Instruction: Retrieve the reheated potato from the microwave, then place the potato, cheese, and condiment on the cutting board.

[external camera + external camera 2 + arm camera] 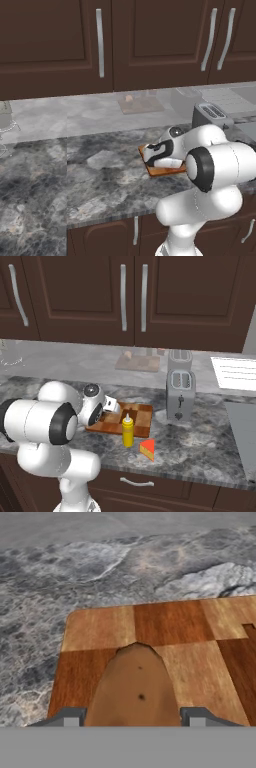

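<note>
The brown potato (136,687) is seen over the checkered wooden cutting board (141,415), toward its back left. The yellow condiment bottle (128,432) stands upright at the board's front edge, the orange cheese wedge (147,449) just beside it.

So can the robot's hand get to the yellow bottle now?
Probably not yet. The hand is full, holding the potato over the cutting board. The condiment bottle stands free just off the board's front edge.

Brown-checkered cutting board (170,627), tan potato (136,687)
</note>
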Robot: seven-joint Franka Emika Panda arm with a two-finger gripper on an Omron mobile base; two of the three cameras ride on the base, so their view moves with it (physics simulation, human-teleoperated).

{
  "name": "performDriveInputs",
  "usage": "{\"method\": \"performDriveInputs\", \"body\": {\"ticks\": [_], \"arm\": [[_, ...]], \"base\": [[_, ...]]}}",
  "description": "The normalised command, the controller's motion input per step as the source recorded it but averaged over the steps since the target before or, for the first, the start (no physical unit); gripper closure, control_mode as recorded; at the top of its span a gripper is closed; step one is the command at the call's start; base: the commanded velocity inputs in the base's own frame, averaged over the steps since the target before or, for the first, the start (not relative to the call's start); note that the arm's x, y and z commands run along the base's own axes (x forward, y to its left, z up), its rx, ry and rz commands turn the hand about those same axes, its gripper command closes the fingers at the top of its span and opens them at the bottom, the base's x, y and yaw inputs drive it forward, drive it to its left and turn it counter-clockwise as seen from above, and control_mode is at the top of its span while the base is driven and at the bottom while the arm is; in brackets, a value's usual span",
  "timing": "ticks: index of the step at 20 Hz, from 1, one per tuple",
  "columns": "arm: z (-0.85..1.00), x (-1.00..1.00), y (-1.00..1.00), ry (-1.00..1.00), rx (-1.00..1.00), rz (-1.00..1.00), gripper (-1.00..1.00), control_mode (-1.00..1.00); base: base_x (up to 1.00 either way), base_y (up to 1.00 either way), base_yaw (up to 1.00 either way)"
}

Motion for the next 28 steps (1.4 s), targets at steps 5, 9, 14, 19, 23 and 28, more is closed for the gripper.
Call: {"method": "performDriveInputs", "body": {"ticks": [5, 9, 14, 19, 23, 28], "arm": [[-0.23, -0.02, 0.00, 0.00, -0.04, 0.00, 1.00, -1.00], [-0.26, -0.10, 0.00, 0.00, -0.06, 0.00, -1.00, -1.00], [-0.16, -0.09, 0.00, 0.00, -0.02, 0.00, -1.00, -1.00], [0.02, -0.08, 0.00, 0.00, 0.00, 0.00, -1.00, -1.00], [0.17, -0.05, 0.00, 0.00, 0.03, 0.00, -1.00, -1.00], [0.32, -0.03, 0.00, 0.00, 0.02, 0.00, -1.00, -1.00]], "base": [[0.00, 0.00, 0.00], [0.00, 0.00, 0.00], [0.00, 0.00, 0.00], [0.00, 0.00, 0.00], [0.00, 0.00, 0.00], [0.00, 0.00, 0.00]]}}
